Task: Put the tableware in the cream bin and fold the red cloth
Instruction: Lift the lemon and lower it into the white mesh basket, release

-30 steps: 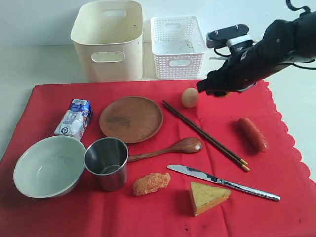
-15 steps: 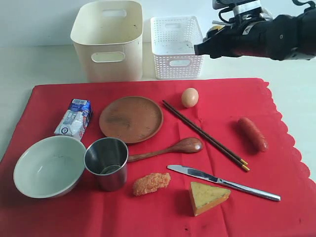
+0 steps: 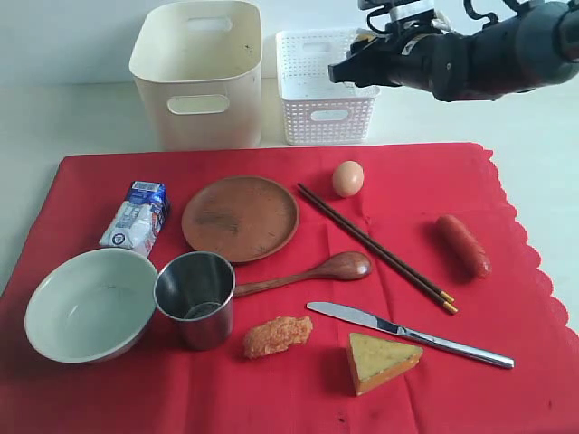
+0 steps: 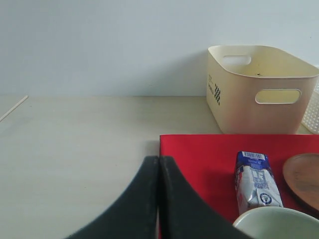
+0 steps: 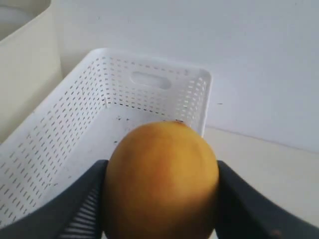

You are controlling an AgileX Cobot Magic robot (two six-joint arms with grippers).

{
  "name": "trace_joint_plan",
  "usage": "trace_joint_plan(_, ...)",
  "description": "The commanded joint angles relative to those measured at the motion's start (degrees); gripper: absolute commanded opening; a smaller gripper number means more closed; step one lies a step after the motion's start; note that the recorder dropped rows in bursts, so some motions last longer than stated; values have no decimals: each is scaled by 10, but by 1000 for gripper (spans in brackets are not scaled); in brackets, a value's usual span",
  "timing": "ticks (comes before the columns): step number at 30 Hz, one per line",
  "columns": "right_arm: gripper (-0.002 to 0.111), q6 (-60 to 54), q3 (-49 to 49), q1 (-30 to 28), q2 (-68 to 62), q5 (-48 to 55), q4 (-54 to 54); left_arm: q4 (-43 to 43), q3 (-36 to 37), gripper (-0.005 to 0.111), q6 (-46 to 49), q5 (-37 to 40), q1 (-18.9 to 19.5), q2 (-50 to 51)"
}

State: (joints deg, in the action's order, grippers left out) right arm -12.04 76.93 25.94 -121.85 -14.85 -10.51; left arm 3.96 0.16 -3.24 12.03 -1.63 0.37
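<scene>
Nearest, on the large bright red fabric cloth point(image 3: 543, 389): steel table knife point(image 3: 412, 334), pale green-white bowl point(image 3: 89, 303), steel cup point(image 3: 195, 298) just beside it. Midway: wooden spoon point(image 3: 308, 273), dark yellow-tipped chopsticks point(image 3: 375, 247), round brown wooden plate point(image 3: 240, 218). The scalloped edge lies right, with bare red beside it. Past the far hem: tall cream plastic bin point(image 3: 197, 72), white lattice basket point(image 3: 324, 86) just beside. Left gripper point(image 4: 158, 199), fingers pressed together, is at the cloth's left edge. Right gripper point(image 3: 351, 70) clamps a round orange fruit above the basket.
</scene>
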Motion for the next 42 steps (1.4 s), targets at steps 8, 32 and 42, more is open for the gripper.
trace_joint_plan(8, 0, 1, 98, 20, -64, 57, 2, -1, -2, 1, 0, -2, -2, -4)
trace_joint_plan(32, 46, -15, 120, 27, -93, 64, 2, -1, -2, 1, 0, -2, -2, -4)
trace_joint_plan(42, 71, -15, 120, 27, -93, 64, 2, -1, -2, 1, 0, -2, -2, -4)
